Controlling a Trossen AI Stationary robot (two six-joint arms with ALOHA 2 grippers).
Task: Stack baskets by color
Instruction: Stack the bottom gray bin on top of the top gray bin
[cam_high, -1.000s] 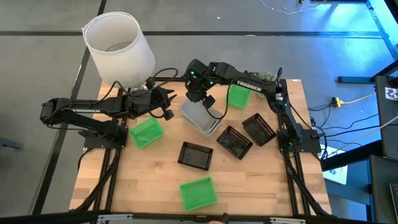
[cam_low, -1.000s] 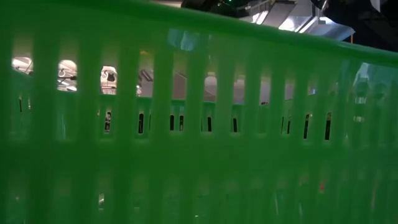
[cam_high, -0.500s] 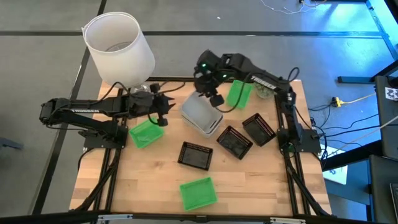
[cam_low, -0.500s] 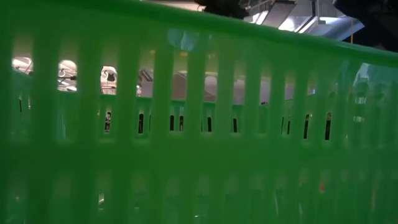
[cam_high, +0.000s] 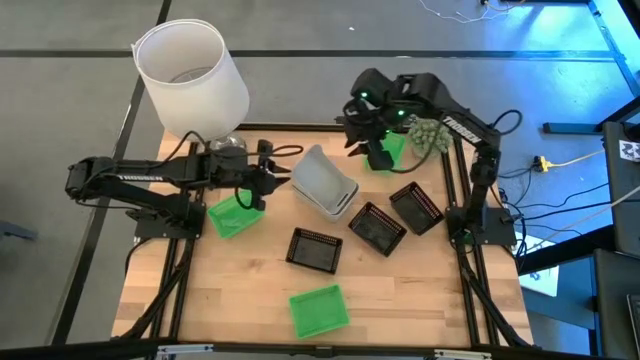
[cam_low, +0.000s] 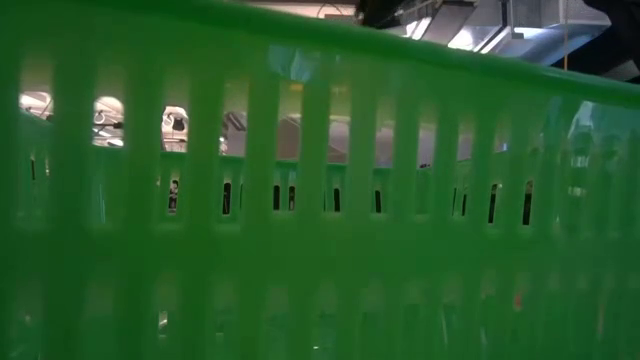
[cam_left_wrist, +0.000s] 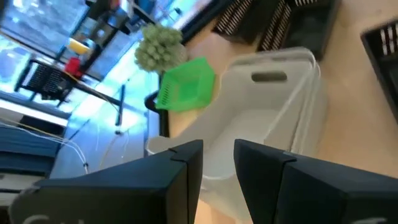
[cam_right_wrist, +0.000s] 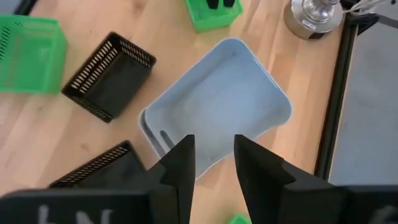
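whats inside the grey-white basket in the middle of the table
Nothing loose shows inside the top grey-white basket: its floor is bare. It sits nested in another like it, whose rim peeks out; whether a third lies beneath is covered.

Plastic baskets on a pale wood table

Slotted, slightly glossy plastic is seen in the green baskets and black baskets; the grey-white baskets look smooth and translucent, the table matt planked wood, the lamp base polished metal.
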